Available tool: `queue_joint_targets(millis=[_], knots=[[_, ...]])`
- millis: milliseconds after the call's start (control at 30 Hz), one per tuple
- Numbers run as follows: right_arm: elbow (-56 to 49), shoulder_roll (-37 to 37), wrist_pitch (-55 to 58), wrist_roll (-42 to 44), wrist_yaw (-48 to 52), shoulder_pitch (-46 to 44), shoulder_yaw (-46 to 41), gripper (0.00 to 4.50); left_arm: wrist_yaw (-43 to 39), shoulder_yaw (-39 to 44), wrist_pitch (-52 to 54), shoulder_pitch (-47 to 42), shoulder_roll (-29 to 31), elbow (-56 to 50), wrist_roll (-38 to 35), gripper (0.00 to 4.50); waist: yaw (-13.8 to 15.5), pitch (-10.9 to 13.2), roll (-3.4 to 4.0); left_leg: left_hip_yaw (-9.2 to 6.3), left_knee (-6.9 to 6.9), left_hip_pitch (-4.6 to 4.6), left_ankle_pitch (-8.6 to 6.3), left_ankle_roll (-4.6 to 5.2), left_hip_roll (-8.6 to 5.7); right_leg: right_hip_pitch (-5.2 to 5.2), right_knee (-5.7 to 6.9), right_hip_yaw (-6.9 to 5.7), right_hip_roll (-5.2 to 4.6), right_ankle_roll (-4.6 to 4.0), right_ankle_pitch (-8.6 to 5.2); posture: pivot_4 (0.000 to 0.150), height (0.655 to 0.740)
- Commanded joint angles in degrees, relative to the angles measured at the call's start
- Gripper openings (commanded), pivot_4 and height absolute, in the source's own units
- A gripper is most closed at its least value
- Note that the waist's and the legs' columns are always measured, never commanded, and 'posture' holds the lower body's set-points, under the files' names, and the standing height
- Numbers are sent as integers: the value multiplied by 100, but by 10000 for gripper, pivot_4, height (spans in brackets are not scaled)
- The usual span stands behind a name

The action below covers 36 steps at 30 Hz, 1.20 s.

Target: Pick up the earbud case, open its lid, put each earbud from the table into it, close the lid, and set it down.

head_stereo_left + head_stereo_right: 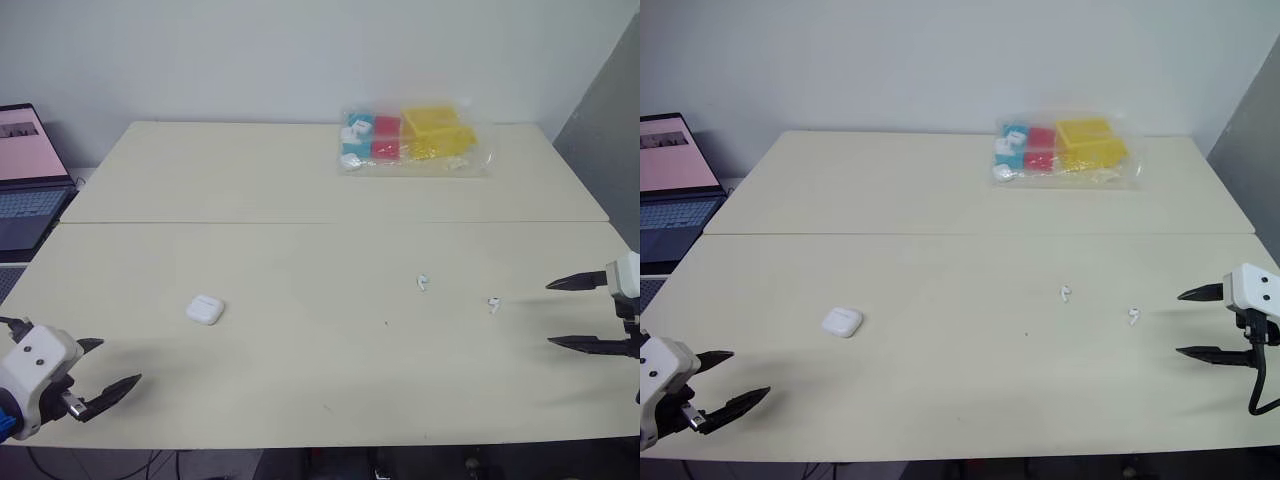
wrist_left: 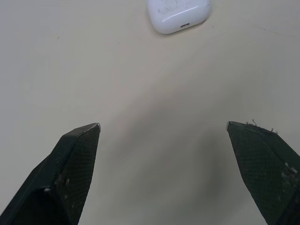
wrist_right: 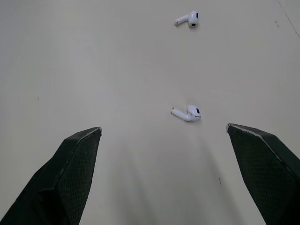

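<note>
A white earbud case lies shut on the pale table, left of centre; the left wrist view shows the case just ahead of that gripper. My left gripper stands open at the table's front left corner, short of the case. Two white earbuds lie right of centre: one earbud nearer the middle, the other earbud closer to my right gripper, which is open at the right edge. In the right wrist view the near earbud lies between the fingers' line, the far earbud beyond.
A clear bag of coloured blocks rests at the far right of the table. A laptop stands off the left edge. A seam crosses the table's middle.
</note>
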Motion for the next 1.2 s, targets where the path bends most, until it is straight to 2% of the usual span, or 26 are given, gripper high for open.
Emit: queue_joint_targets(millis=[33, 167, 233, 433, 667, 833, 1133, 1200], knots=[[-104, -17, 20, 2, -30, -162, -12, 44806, 77, 166, 65, -132, -32, 18, -140, 45000, 0, 0, 0, 0, 0, 1, 0, 0, 0, 1, 0, 0, 0, 0, 0, 1500, 7400], [-128, -11, 60, 4, -77, -246, 46, 44806, 152, 174, 393, -314, 36, 134, -175, 45000, -1, 0, 0, -1, -1, 34, 0, 0, 1, 31, -2, 1, 0, -12, -7, 1500, 7400], [-144, 4, 76, 3, -91, -257, 60, 44806, -37, 307, 519, -463, 88, 237, -451, 45000, -1, -1, -2, -3, 0, 41, 0, 0, 2, 40, -2, 1, 0, -15, -9, 1500, 7400], [-223, 153, 104, 21, -226, -355, 89, 44806, -40, 221, 262, -437, 46, 254, -303, 45000, 0, -2, -2, -2, -1, 42, 0, 0, 1, 41, -3, 6, -1, -12, -7, 1500, 7400], [-323, 153, 116, 20, -245, -166, -6, 44806, 14, 233, 935, -477, -54, -264, -910, 45000, -1, -2, -2, -8, 0, 42, 0, 0, 3, 44, -2, 6, -1, -11, -7, 1500, 7400], [-472, 207, 160, 51, -322, 98, -146, 44806, 521, 158, 1364, -589, -386, -711, -1142, 45000, 0, -3, -2, -11, -1, 40, 0, 0, 2, 46, -4, 5, -1, -3, -2, 1500, 7400], [-1666, 297, 687, 526, -343, -41, 110, 44806, 1033, -272, 1792, -910, -557, -1113, -1253, 45000, -6, -4, -1, -23, 1, 52, 0, 0, 2, 56, 2, 4, 3, -7, -5, 1500, 7400], [-2228, 470, 1202, 935, -539, -540, 478, 44806, 1138, -514, 1819, -1063, -545, -1071, -1191, 45000, -18, -4, -1, -26, 1, 52, 0, 0, 3, 56, 2, 4, 4, -6, -3, 1500, 7400]])
